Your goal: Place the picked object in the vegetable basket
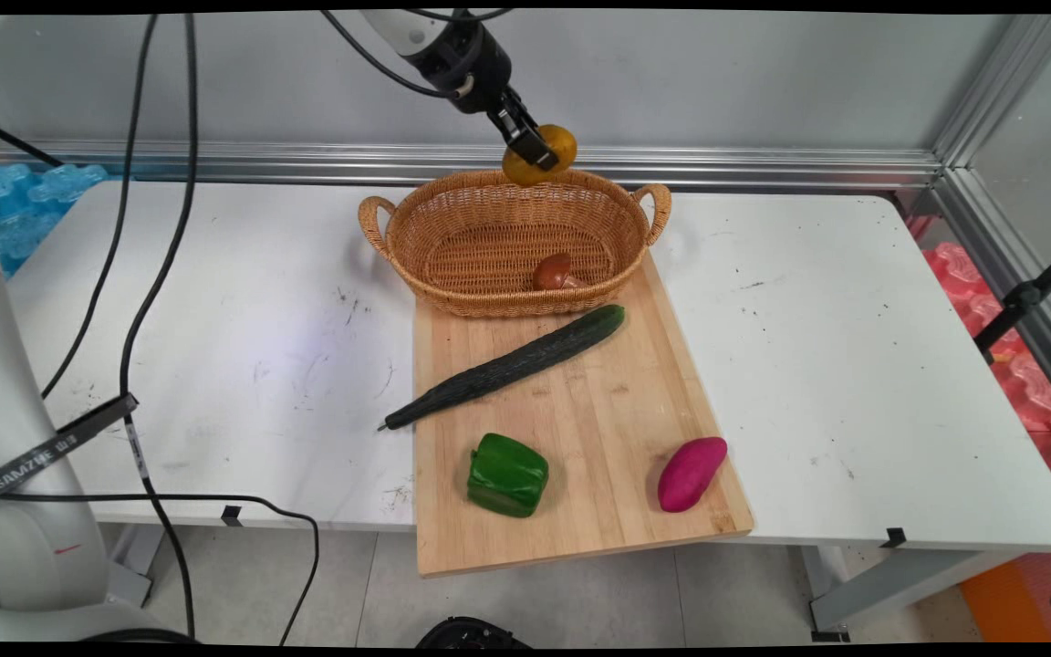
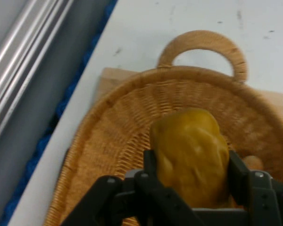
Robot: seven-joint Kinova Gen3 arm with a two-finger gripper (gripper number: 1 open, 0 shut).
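1. A yellow-brown potato (image 1: 548,157) (image 2: 191,155) is pinched between the two fingers of the gripper (image 1: 539,149) (image 2: 192,176), held in the air above the far rim of the basket (image 1: 507,297) (image 2: 108,141).
2. One wicker basket with two handles sits at the far end of the wooden board (image 1: 580,429); a single brown mushroom (image 1: 553,271) lies inside it, under and nearer than the potato.
3. On the board nearer me: one long cucumber (image 1: 507,365) lying aslant just beside the basket, its thin tip reaching past the board's left edge; one green pepper (image 1: 507,474); one purple sweet potato (image 1: 691,473), well apart from the pepper.
4. The board overhangs the near edge of the white table (image 1: 854,365).
5. Black cables (image 1: 156,274) hang down at the left.
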